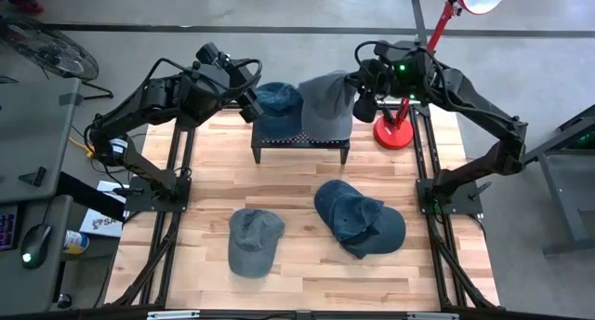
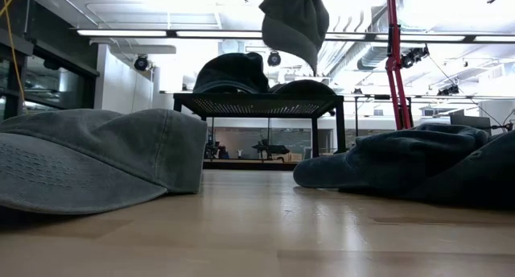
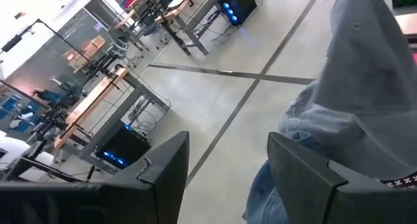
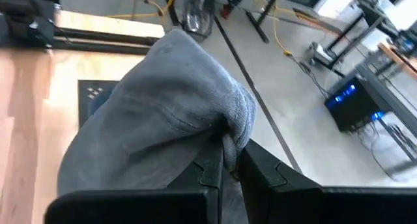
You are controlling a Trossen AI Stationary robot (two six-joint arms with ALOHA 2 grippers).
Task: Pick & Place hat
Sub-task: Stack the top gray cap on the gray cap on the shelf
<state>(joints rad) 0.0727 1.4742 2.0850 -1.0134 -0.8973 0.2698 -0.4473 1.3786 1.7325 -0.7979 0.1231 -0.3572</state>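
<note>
Grey hat [image 4: 163, 113], no legible label, hangs pinched between the closed fingers of the right gripper [image 4: 225, 160] above the black rack [image 1: 299, 141], while the left gripper [image 3: 225, 168], jaws apart and empty, hovers beside a blue hat [image 1: 277, 99] on that rack.

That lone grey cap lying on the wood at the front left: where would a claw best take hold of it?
Probably the brim of the grey cap, coming straight down from above. It lies flat and alone on the table, its brim thin and pointing toward the front edge, easier to pinch than the rounded crown.
</note>
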